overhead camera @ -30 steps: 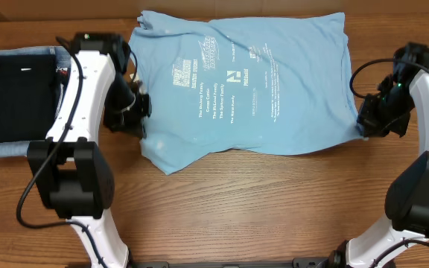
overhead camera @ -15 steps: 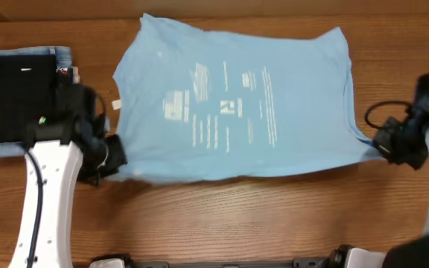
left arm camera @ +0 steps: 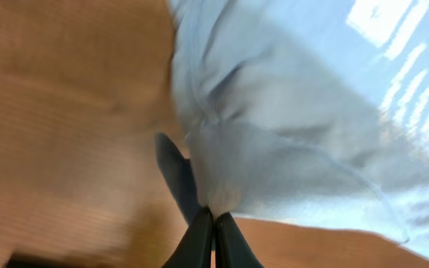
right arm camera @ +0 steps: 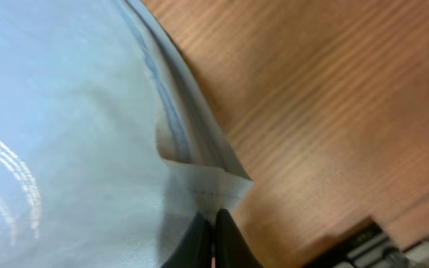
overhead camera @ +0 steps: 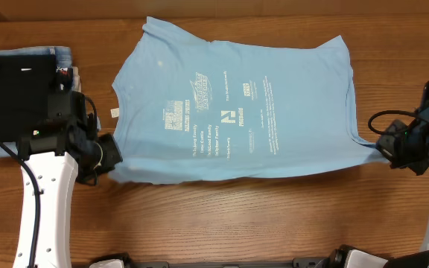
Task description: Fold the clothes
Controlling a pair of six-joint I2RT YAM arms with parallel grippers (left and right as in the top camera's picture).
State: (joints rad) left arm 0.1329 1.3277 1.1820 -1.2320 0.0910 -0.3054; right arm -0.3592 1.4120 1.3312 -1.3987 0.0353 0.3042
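Shirt (overhead camera: 274, 97) near edge lifted in the air, print up, stretched between claws. Left claw (left arm camera: 213, 227) closed tight on shirt corner; right claw (right arm camera: 213, 227) likewise on opposite corner. No fold made; folding judged entirely outstanding.

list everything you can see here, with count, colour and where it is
T-shirt: one, light blue with white print, across the middle of the table, near edge lifted in the air
black garment: one, black, folded, at the table's left end, on top of the denim-blue one
denim-blue garment: one, blue, folded, under the black one, edges showing
table: one, brown wood, under everything
left end effector: one, black, shut on the T-shirt's near left corner
right end effector: one, black, shut on the T-shirt's near right corner
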